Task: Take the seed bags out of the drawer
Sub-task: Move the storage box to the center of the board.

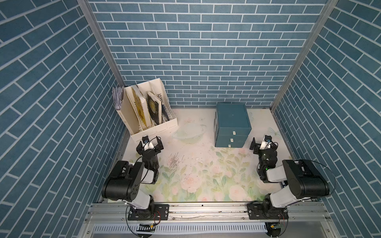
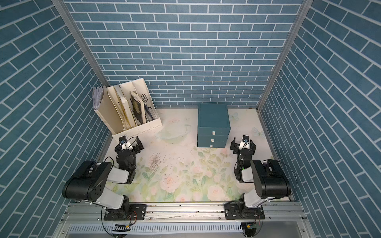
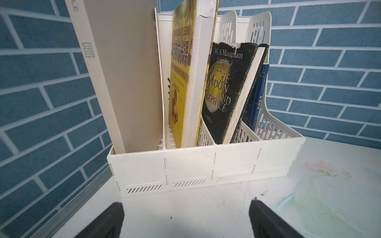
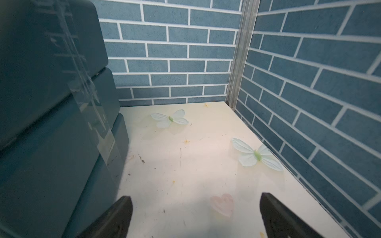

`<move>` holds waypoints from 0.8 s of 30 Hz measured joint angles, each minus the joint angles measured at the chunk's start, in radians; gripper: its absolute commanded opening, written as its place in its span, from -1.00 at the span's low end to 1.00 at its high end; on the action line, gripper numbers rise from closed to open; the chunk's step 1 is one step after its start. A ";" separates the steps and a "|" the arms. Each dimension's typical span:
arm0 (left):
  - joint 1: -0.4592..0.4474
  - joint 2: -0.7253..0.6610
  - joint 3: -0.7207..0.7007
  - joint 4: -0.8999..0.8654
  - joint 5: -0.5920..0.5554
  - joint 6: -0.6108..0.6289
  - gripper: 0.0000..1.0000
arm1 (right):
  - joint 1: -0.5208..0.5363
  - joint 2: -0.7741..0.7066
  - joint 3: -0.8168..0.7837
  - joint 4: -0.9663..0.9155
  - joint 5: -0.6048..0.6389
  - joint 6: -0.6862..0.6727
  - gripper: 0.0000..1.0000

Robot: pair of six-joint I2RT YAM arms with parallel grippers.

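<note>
seed bags: none in sight in any view; judged to be shut inside the teal drawer unit (image 1: 233, 121), which drawer cannot be told. all three drawers closed, each with a small white pull tab (image 1: 234, 133)

right gripper (image 1: 264, 142) jaws spread wide, empty, just beside the unit's right flank, not touching. left gripper (image 1: 150, 142) also wide apart and empty, facing the file rack (image 1: 156, 131) with its upright books (image 3: 224, 92), well apart from the unit

step in hand: open a drawer. advice: bring the right gripper round to the front face, pinch one tab squarely, pull straight out along the drawer's run; the unit looks light enough to slide, so the left arm may need to brace its top

surface: pale floral mat (image 1: 206, 175), flat, flecked with dark crumbs, open space in front of the unit for laying bags. blue brick-print walls (image 1: 195, 61) close on three sides, tight on the right
</note>
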 measured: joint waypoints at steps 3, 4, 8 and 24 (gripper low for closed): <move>0.000 0.000 0.000 0.000 0.000 0.000 1.00 | 0.000 0.000 0.000 0.000 0.000 0.000 1.00; 0.000 0.000 0.000 0.000 0.000 0.000 1.00 | 0.000 0.000 0.000 0.000 0.000 0.000 1.00; 0.000 0.000 0.000 0.000 0.000 0.000 1.00 | 0.000 0.000 0.000 0.000 0.000 0.000 1.00; 0.000 -0.016 0.005 -0.036 0.005 0.001 1.00 | 0.000 -0.021 0.007 -0.048 0.001 0.000 1.00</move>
